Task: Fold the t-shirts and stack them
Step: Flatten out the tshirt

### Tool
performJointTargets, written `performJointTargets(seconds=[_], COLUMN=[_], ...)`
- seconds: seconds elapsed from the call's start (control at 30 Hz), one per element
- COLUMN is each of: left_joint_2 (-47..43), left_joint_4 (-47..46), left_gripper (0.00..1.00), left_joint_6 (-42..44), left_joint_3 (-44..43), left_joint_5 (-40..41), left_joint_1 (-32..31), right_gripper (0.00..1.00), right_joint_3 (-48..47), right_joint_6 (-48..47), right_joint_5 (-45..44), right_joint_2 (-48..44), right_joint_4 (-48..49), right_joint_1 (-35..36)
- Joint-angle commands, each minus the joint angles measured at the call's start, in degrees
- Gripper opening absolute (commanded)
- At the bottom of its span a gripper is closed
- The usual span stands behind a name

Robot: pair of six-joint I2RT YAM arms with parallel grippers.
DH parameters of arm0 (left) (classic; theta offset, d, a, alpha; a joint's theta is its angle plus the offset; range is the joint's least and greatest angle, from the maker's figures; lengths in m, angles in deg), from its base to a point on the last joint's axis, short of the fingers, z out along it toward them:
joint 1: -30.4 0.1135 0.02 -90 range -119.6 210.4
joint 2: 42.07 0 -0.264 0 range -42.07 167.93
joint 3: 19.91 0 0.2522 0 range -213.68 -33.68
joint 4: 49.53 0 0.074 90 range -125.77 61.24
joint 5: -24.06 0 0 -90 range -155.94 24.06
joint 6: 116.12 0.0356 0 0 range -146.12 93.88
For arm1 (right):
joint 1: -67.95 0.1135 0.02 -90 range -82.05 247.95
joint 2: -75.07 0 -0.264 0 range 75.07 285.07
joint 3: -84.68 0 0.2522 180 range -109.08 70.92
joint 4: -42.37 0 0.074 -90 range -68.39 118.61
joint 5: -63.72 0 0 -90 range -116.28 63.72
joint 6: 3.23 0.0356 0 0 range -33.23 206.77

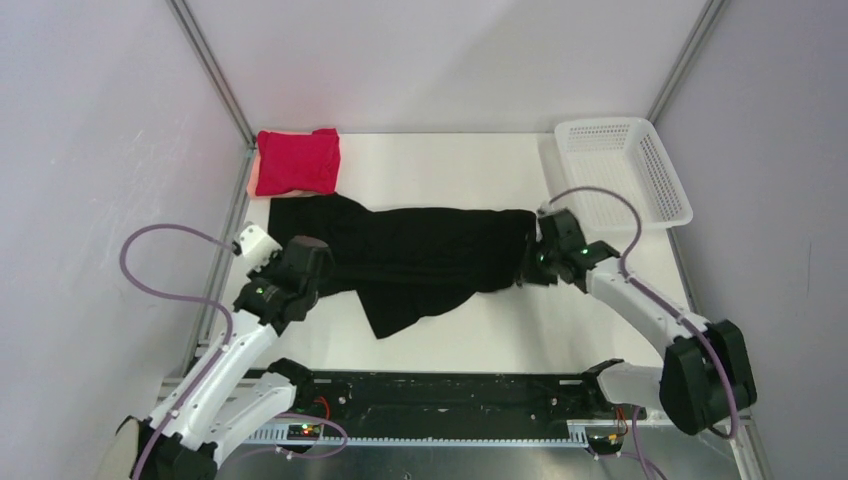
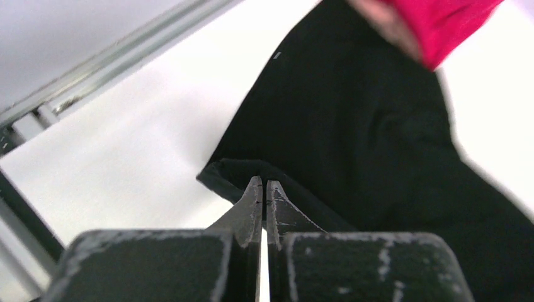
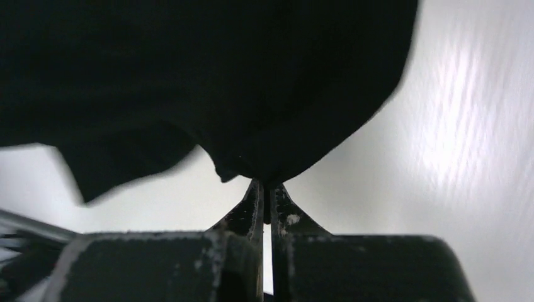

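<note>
Left wrist view: the left gripper has its jaws pressed flat together, no gap visible, nipping the rolled hem of the black shirt. Beyond the tips the cloth runs away across the white worktop. The red shirt shows blurred at the far end of the black cloth.

Right wrist view: the right gripper is likewise closed tight. The black shirt is drawn to a point between its tips, so the cloth is pinched. Bare worktop lies either side of that point.

Top external view: the black shirt lies spread across the middle of the worktop, its long axis running from the left side to the right side, one gripper at each end. A loose flap trails towards the near edge. The red shirt lies folded in the far left corner, just beside the far left end of the black shirt; whether they touch cannot be told. A white mesh basket stands at the far right corner, near the right gripper but apart from the black shirt.
</note>
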Motion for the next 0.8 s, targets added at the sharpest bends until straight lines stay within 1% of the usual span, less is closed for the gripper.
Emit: performJointTargets(seconds=[0.0, 0.07, 0.17, 0.23, 0.3, 0.4, 0.43, 0.47, 0.5, 0.53, 0.57, 0.6, 0.63, 0.67, 0.77], left_joint_2=[-2.5, -3.5, -5.8, -7.7, -10.0, -13.8, -14.2, -15.3, -15.8, -16.7, -17.1, -17.8, -18.2, -18.9, -19.8], left_joint_4=[-6.5, -8.2, -9.9, -12.2, -15.6, -20.3, -20.7, -21.1, -21.2, -21.4, -21.4, -21.4, -21.4, -21.4, -21.4], left_gripper=[0.00, 0.00, 0.00, 0.00, 0.00, 0.00, 0.00, 0.00, 0.00, 0.00, 0.00, 0.00, 0.00, 0.00, 0.00], left_joint_6=[7.5, 10.5, 16.0, 19.7, 23.9, 29.6, 31.6, 32.3, 33.4, 34.0, 35.1, 35.7, 36.7, 37.5, 39.1], left_joint_3=[-9.0, -14.3, -20.0, -23.5, -26.5, -31.1, -32.3, -34.7, -35.8, -37.9, -39.0, -41.3, -42.4, -44.6, -49.7], left_joint_5=[7.8, 9.2, 9.4, 8.3, 5.5, -1.7, -4.8, -6.4, -10.2, -12.1, -16.5, -18.5, -21.6, -23.0, -28.3], left_joint_1=[0.5, 0.5, 0.5, 0.5, 0.4, 0.4, 0.4, 0.4, 0.4, 0.4, 0.4, 0.4, 0.4, 0.4, 0.4], right_gripper=[0.00, 0.00, 0.00, 0.00, 0.00, 0.00, 0.00, 0.00, 0.00, 0.00, 0.00, 0.00, 0.00, 0.00, 0.00], right_joint_3=[-10.8, -15.1, -20.4, -23.9, -27.1, -32.8, -34.0, -36.2, -38.7, -40.0, -43.2, -44.9, -48.9, -50.9, -61.4], right_joint_6=[2.6, 2.9, 2.0, 1.6, 1.5, 0.4, 0.0, -0.1, -0.3, -0.4, -1.0, -1.4, -2.2, -3.2, -4.9], right_joint_5=[8.6, 9.7, 10.0, 9.9, 10.1, 10.0, 9.7, 9.4, 9.5, 9.6, 9.8, 10.2, 10.3, 10.8, 10.9], right_joint_2=[-6.7, -8.4, -11.8, -14.1, -16.7, -20.8, -21.6, -23.2, -23.8, -24.8, -25.2, -25.6, -25.5, -25.1, -23.6], right_joint_4=[15.1, 16.0, 16.3, 16.6, 16.9, 16.5, 15.8, 15.6, 15.2, 14.2, 13.6, 12.3, 11.6, 9.9, 6.8], right_joint_1=[-5.0, -7.5, -10.5, -11.7, -12.5, -13.0, -13.0, -13.0, -13.0, -13.0, -13.0, -13.0, -13.0, -13.0, -13.0])
